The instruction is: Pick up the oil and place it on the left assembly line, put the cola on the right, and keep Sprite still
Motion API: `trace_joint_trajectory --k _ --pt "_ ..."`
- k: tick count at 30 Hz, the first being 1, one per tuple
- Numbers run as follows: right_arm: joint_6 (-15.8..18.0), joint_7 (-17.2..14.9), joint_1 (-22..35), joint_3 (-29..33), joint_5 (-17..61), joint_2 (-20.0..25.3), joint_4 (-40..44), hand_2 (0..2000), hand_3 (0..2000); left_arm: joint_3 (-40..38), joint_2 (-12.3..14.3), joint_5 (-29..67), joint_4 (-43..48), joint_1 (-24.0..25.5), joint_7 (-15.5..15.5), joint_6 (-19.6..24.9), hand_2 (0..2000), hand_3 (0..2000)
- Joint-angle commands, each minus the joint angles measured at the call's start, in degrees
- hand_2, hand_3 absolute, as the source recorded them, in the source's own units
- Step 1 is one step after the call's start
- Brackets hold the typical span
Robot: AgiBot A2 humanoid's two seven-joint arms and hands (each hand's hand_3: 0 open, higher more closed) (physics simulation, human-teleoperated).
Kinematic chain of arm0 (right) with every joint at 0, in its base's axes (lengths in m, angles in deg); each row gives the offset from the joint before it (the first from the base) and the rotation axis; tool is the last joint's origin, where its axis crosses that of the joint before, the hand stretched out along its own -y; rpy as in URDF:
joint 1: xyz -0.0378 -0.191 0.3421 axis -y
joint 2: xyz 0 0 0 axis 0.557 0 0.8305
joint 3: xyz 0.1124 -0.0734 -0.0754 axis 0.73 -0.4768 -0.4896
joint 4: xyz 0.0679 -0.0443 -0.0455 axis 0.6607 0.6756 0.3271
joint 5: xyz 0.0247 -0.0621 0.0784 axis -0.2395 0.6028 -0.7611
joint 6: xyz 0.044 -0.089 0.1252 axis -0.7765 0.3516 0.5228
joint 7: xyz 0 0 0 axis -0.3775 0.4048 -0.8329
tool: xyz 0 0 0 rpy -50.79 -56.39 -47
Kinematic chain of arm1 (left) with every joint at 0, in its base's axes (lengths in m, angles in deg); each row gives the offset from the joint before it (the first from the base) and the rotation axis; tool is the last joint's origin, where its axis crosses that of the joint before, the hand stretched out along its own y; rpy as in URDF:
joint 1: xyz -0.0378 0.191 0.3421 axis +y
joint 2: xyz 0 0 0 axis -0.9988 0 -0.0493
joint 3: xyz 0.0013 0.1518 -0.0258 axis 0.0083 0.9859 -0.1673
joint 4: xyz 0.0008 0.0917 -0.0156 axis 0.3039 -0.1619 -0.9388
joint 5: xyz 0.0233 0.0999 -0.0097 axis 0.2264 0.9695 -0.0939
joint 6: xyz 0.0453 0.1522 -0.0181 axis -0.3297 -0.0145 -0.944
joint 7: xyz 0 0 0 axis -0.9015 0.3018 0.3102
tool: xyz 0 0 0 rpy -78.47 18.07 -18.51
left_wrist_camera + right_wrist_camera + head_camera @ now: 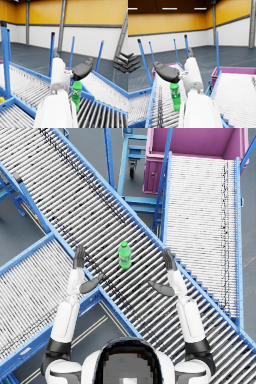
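A green Sprite bottle (124,255) stands upright on the rollers of the middle conveyor (75,193), between my two hands. My left hand (83,273) hovers to its left, fingers spread, holding nothing. My right hand (167,275) hovers to its right, also spread and empty. In the left wrist view the Sprite bottle (76,94) shows just beyond my left hand (81,69). In the right wrist view the Sprite bottle (175,96) stands under the thumb of my right hand (168,72). No oil or cola shows in any view.
A left conveyor (30,293) branches off at the lower left and a right conveyor (200,218) runs at the upper right. A pink bin (195,148) stands at the far end of the right conveyor. Blue frame rails (107,153) border the lines.
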Motion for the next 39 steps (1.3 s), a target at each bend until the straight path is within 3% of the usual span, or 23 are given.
trace_joint_trajectory --k 1,39 --pt "0.0 0.0 0.0 0.0 -0.1 0.0 0.0 0 0 0.0 0.0 -0.1 0.0 0.0 0.0 0.0 0 0" --pt "0.0 0.0 0.0 -0.1 -0.2 -0.1 0.0 0 0 0.1 -0.1 -0.2 0.0 0.1 0.0 0.0 0 0"
